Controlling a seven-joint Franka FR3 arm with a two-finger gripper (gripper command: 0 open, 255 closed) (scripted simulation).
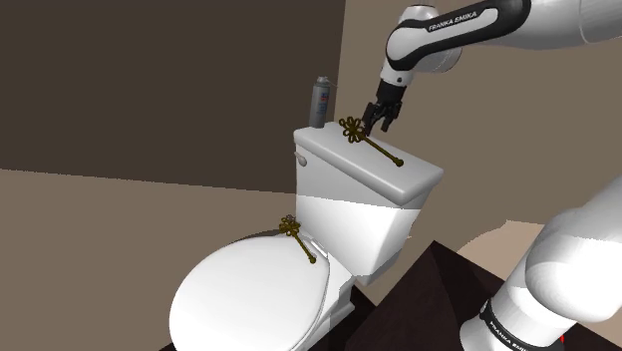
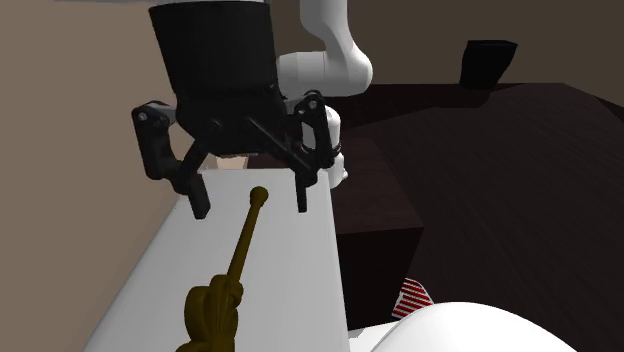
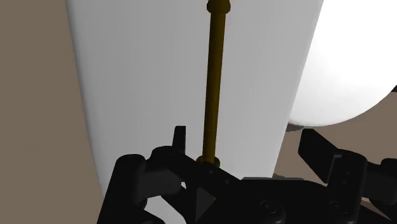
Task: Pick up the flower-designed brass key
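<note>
A brass key with a flower-shaped head (image 1: 371, 143) lies on the white toilet tank lid (image 1: 324, 150). My black gripper (image 1: 377, 127) hovers just above it, near the flower end, and is open. In the second exterior view the flower head (image 2: 212, 310) is closest and the shaft runs away between the gripper's (image 2: 249, 205) spread fingers, which touch nothing. In the wrist view the key's shaft (image 3: 213, 83) stretches away from the gripper (image 3: 247, 141), nearer one finger (image 3: 180, 136); its head is hidden by the hand. A second, similar key (image 1: 302, 239) lies on the toilet seat lid.
A grey spray can (image 1: 321, 103) stands at the back corner of the tank lid, close to the gripper. The closed toilet seat (image 1: 249, 299) lies below. A dark box (image 1: 429, 299) sits beside the toilet. A brown wall is behind.
</note>
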